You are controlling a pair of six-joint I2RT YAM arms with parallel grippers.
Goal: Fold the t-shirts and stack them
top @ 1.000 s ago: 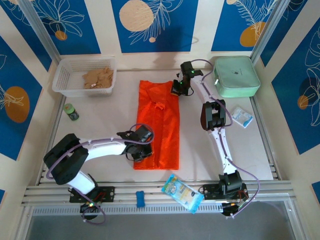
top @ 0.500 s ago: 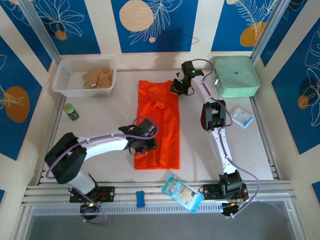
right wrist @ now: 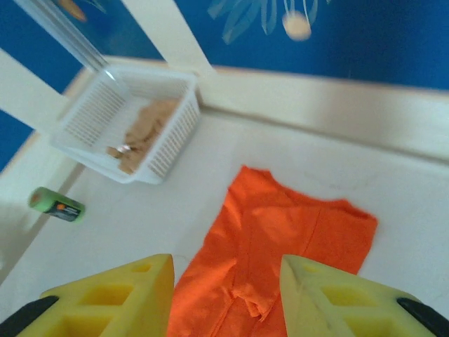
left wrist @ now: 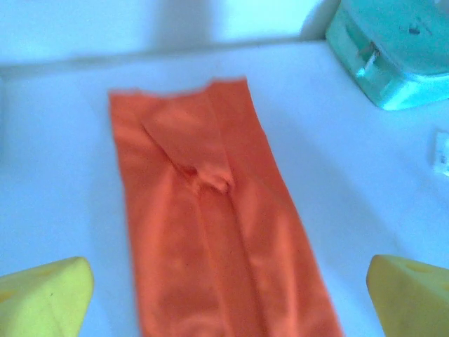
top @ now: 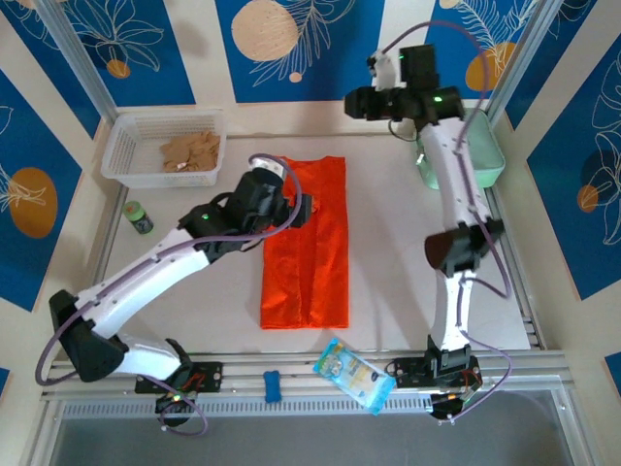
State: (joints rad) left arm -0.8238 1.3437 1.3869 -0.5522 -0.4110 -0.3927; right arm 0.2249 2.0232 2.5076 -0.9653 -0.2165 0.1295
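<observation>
The t-shirt (top: 309, 254) lies flat on the bench (top: 204, 262), folded into a long narrow orange strip that runs from near the back wall toward the near edge, between the two arms. A small bunched pucker (left wrist: 214, 181) sits in its far half.

The left jaws hang over the strip's far left part, spread wide. Their yellow fingers (left wrist: 49, 295) stand at the lower corners of the left wrist view, with only cloth beneath and nothing held. The right jaws are raised high by the back wall, past the shirt's far end. They are partly open, with a clear gap between the fingers (right wrist: 119, 295), and empty.

A white basket (top: 118, 146) of brown scraps stands far left, with a green cylinder (top: 139, 216) near it. A mint case (top: 490, 160) sits far right, apart from the shirt. A printed packet (top: 354, 376) lies just beyond the strip's near end
</observation>
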